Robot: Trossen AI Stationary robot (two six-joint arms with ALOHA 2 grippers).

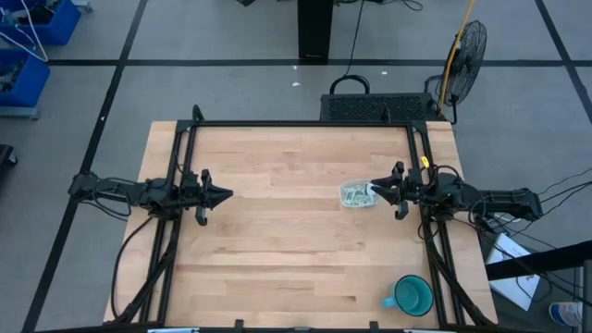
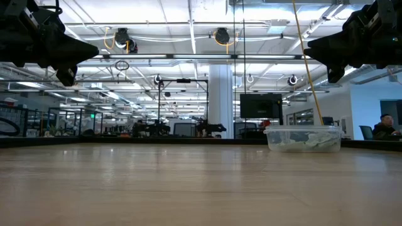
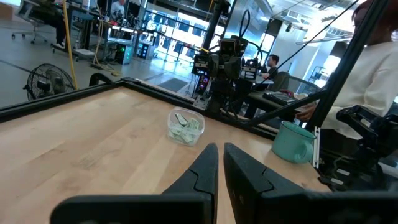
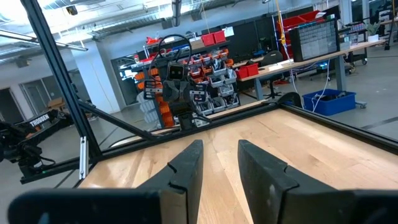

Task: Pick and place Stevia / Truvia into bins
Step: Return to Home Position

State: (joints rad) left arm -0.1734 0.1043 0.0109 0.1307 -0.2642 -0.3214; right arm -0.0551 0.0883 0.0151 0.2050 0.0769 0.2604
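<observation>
A small clear tub (image 1: 357,194), the bin, stands right of the table's middle; it also shows in the low view (image 2: 303,138) and the left wrist view (image 3: 185,127). Pale green and white sachets (image 3: 184,132) lie heaped inside it. My right gripper (image 1: 374,190) hovers level by the table's right edge, fingertips just over the tub's right rim and well above it (image 2: 309,45). It is open with nothing between its fingers (image 4: 219,144). My left gripper (image 1: 228,195) hovers level at the left edge, far from the tub. Its fingers (image 3: 221,149) stand a narrow slit apart, with nothing between them.
A teal mug (image 1: 410,295) stands near the table's front right corner. A black frame (image 1: 305,124) rims the table's far and side edges. Bare wood lies between the two arms. Beyond the table are a floor fan (image 1: 468,46) and a person in a white sleeve (image 3: 373,68).
</observation>
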